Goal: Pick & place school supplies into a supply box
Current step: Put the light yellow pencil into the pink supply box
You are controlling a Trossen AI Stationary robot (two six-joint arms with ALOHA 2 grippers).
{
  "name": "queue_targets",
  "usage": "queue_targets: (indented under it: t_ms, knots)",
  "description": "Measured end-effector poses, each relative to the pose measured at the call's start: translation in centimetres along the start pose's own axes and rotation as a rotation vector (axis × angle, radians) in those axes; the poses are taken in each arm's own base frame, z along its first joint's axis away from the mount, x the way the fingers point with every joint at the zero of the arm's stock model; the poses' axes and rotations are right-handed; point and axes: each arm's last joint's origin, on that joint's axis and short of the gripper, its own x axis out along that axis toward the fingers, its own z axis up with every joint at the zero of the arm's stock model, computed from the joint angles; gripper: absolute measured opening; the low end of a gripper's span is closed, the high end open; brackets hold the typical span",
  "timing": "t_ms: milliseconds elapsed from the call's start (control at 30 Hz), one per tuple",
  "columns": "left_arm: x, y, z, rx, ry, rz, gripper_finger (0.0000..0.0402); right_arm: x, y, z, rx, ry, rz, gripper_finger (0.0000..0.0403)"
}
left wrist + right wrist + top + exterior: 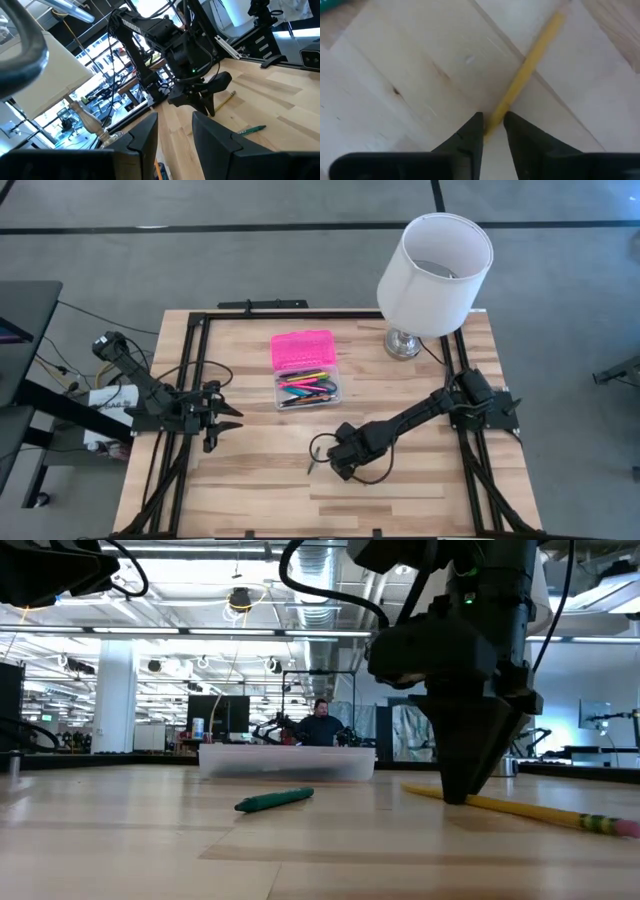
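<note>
Now the right hand (493,125) stands tip-down on the surface (260,490), its fingers narrowed around a yellow pencil (527,67) lying flat between them, the long axis running toward one o'clock in the wrist view. The supply box (306,385) sits toward eleven o'clock overhead. The left hand (225,418) waits, half open and empty, at nine o'clock.
</note>
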Motion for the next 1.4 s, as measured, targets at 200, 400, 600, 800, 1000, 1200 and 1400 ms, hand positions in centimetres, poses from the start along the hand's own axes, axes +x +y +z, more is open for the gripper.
queue_targets:
  t_ms: [200, 400, 600, 800, 1000, 1200, 1400]
  knots:
    - [0.00, 0.03, -0.02, 0.000, 0.006, 0.009, 0.0116, 0.03, -0.22, 0.28, -0.067, 0.003, -0.006, 0.0055]
    - [0.00, 0.04, -0.03, -0.007, 0.010, 0.015, 0.0116, 0.04, -0.37, 0.51, -0.172, 0.003, -0.010, 0.0025]
    - [0.00, 0.04, -0.04, -0.011, 0.011, 0.015, 0.0116, 0.00, -0.39, 0.54, -0.231, 0.000, -0.011, 0.0004]
    - [0.00, 0.00, -0.09, -0.008, 0.015, 0.011, 0.0116, 0.01, -0.40, 0.52, -0.352, -0.015, -0.023, 0.0010]
    - [0.00, -0.01, -0.11, -0.007, 0.017, 0.010, 0.0116, -0.01, -0.10, -0.08, -0.586, -0.053, -0.062, 0.0003]
    - [0.00, -0.04, -0.14, -0.004, 0.021, 0.008, 0.0116, -0.05, -0.08, -0.18, -0.635, -0.072, -0.080, 0.0004]
    - [0.00, -0.04, -0.14, -0.005, 0.021, 0.008, 0.0116, -0.21, -0.06, -0.06, -0.654, -0.094, -0.110, 0.0002]
